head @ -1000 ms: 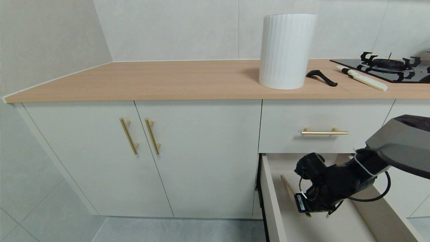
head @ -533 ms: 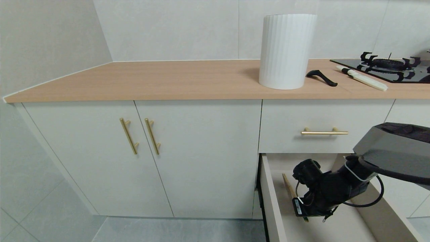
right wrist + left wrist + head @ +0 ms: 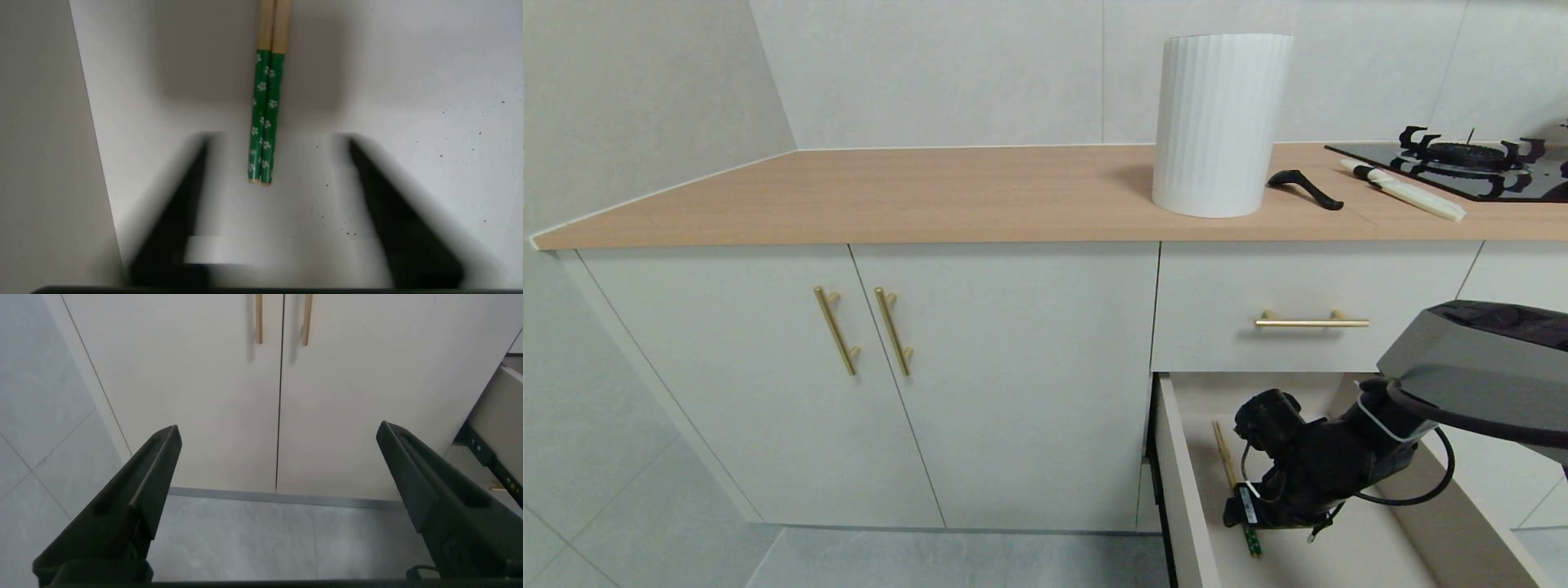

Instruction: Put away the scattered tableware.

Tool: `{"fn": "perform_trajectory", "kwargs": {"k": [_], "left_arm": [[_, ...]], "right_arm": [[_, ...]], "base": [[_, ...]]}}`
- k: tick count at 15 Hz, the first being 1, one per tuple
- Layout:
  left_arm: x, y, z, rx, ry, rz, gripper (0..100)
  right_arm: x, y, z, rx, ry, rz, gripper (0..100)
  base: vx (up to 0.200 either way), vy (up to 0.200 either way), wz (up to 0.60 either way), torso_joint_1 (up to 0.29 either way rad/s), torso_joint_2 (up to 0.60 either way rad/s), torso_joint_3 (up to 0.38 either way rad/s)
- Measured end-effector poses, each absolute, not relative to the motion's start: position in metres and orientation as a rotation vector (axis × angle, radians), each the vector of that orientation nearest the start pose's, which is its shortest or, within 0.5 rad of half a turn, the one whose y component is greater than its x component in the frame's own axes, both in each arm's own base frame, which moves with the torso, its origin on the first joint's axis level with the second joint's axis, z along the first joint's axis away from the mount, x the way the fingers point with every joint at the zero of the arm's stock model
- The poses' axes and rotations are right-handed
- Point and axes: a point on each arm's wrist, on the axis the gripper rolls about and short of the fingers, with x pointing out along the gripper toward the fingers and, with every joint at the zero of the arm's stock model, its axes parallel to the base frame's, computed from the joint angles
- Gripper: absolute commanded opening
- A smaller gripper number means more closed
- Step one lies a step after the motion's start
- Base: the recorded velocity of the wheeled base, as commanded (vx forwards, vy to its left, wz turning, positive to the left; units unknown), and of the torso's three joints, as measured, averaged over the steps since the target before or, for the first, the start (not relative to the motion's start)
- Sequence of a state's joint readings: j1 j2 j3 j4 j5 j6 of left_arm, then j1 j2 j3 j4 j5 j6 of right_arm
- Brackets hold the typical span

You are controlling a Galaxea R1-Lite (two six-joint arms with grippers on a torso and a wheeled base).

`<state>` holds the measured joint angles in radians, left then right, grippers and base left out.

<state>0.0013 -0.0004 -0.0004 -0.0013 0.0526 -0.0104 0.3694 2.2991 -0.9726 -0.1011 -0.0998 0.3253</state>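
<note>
Down in the open lower drawer [image 3: 1181,490], the right gripper [image 3: 276,151] hung with its fingers spread wide, touching nothing. A pair of chopsticks [image 3: 266,90], wooden with green flowered ends, lay side by side on the drawer floor near its left wall, the green tips between those fingers. Off to the left, the left gripper [image 3: 278,433] was likewise spread and empty, facing the cabinet doors [image 3: 204,384]. On the countertop [image 3: 931,192], a black-handled utensil [image 3: 1304,189] and a white knife [image 3: 1403,189] lay right of a white ribbed canister [image 3: 1217,122].
</note>
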Motion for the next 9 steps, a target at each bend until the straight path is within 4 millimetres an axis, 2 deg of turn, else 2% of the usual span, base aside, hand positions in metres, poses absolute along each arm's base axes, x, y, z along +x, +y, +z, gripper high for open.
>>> {"fn": "perform_trajectory", "kwargs": {"k": [4, 6, 9], "left_arm": [[-0.023, 0.001, 0.076, -0.01, -0.002, 0.053, 100], [-0.023, 0.001, 0.076, -0.01, -0.002, 0.054, 100], [-0.023, 0.001, 0.076, -0.01, -0.002, 0.054, 100]], "right_arm": [[0.326, 0.124, -0.015, 0.004, 1.196, 0.041, 100], [0.324, 0.123, 0.003, 0.017, 1.154, 0.051, 100], [0.317, 0.115, 0.041, 0.045, 1.062, 0.063, 100]], "base": [[0.0, 0.0, 0.0, 0.0, 0.0, 0.0], [0.0, 0.0, 0.0, 0.0, 0.0, 0.0], [0.0, 0.0, 0.0, 0.0, 0.0, 0.0]]}}
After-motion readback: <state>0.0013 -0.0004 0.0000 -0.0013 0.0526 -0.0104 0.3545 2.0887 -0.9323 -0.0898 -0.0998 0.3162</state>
